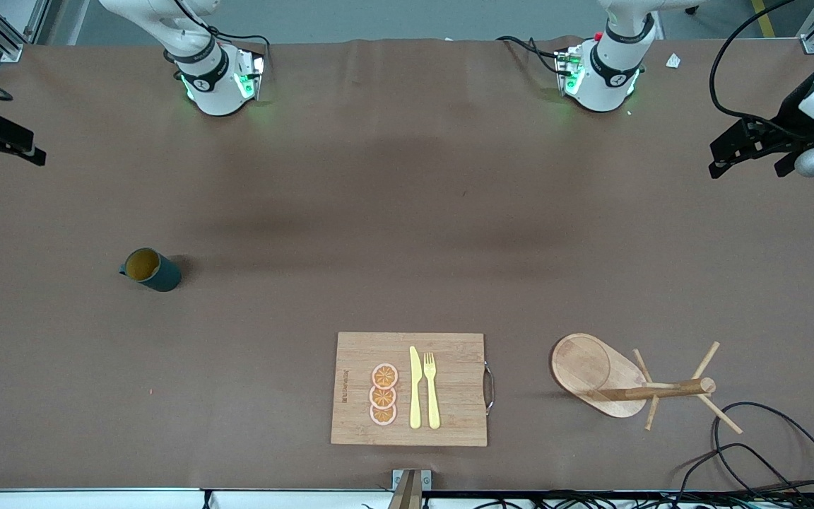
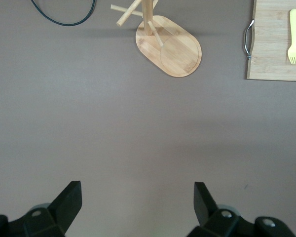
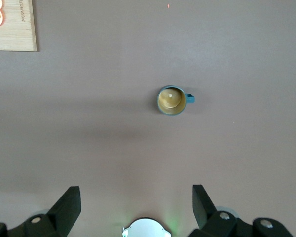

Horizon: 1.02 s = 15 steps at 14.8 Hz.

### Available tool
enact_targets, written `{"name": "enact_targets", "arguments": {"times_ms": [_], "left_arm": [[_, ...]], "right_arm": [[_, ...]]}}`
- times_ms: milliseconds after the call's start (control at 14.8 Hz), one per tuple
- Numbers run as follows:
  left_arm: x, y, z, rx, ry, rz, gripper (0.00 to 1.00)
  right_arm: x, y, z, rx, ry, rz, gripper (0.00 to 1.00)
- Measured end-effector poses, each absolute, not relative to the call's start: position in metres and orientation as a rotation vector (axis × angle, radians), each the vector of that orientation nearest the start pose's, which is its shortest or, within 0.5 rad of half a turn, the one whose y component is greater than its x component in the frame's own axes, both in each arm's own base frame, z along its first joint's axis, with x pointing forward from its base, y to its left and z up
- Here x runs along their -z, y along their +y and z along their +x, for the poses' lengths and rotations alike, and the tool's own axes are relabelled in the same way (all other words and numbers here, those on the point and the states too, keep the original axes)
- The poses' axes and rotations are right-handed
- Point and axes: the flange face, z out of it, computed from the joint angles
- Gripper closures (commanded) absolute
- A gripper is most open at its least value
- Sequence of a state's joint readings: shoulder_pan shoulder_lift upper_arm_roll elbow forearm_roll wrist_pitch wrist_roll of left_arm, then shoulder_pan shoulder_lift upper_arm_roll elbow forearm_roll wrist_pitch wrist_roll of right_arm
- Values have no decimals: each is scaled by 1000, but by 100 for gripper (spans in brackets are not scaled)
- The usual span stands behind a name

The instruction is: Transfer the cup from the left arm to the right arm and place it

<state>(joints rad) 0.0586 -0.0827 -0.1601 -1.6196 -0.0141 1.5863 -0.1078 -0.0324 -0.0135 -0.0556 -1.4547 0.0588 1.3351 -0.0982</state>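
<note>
The cup (image 1: 151, 269), dark teal with an ochre-brown inside, stands upright on the brown table toward the right arm's end. It also shows from above in the right wrist view (image 3: 170, 100), handle out to one side. My right gripper (image 1: 8, 152) hangs open and empty high over the table edge at the right arm's end, well apart from the cup; its own view shows the gripper (image 3: 136, 200) with jaws wide apart. My left gripper (image 1: 750, 166) hangs open and empty over the left arm's end; its own view shows the gripper (image 2: 138, 197) over bare table.
A wooden cutting board (image 1: 410, 389) with a yellow knife, a fork and orange slices lies near the front camera. A wooden peg stand (image 1: 626, 382) stands beside it toward the left arm's end, also in the left wrist view (image 2: 168, 47). Black cables (image 1: 767, 452) lie at that corner.
</note>
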Motion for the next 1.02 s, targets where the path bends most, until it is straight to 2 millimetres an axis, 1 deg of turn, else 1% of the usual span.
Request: {"name": "enact_targets", "arguments": {"times_ms": [203,339,1016], "left_arm": [[-647,-59,527,76,-10,-3147,0],[-647,-59,527,76,-11,-3147,0],[-647,-59,527,76,-11,-3147,0]], "right_arm": [[-673,-37,505,-149,42,-3069,0],[-675,-32,500,-146,43,-3070,0],[-670,-26,501,-154,35,-3071,0]]}}
